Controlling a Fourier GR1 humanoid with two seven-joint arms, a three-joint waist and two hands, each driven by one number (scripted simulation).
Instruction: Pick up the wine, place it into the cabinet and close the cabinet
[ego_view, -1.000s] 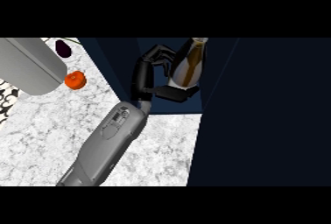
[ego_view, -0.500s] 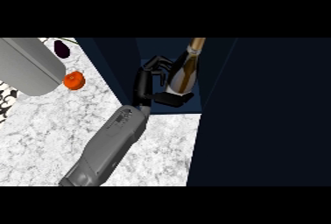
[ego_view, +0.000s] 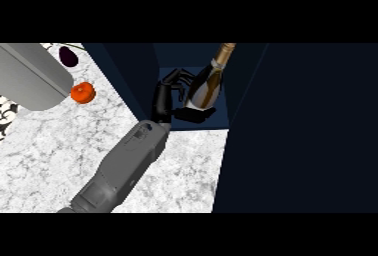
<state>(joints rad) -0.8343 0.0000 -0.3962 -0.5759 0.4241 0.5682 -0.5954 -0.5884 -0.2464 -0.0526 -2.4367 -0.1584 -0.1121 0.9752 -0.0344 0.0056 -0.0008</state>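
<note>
A black hand (ego_view: 164, 100) at the end of a grey forearm (ego_view: 122, 167) curls around a wine bottle (ego_view: 207, 82) inside the open cabinet (ego_view: 193, 55). Which arm this is cannot be told from the view. The fingers wrap the bottle's near side and the thumb hooks under its lower body. The bottle leans, its foil-wrapped neck pointing up and away from the hand, toward the cabinet's far side.

The cabinet is a narrow dark-blue recess, and the bottle is the only thing seen in it. One dark wall stands just beside the back of the hand; another stands just past the bottle on the side away from the hand, and a slim strip of free room shows between bottle and wall. A broad dark panel (ego_view: 310, 130) fills the view beyond that wall. The recess's front edge runs just behind the wrist, where the white marbled bench (ego_view: 52, 145) stops.

Behind the hand, on the forearm's side, the bench lies open and bare. Well away from the hand, past the near cabinet wall, a small orange fruit (ego_view: 83, 92) sits on the bench, touching or just beside a large grey rounded object (ego_view: 29, 75). A dark purple, egg-shaped item (ego_view: 69, 56) lies beyond them, near the top edge.
</note>
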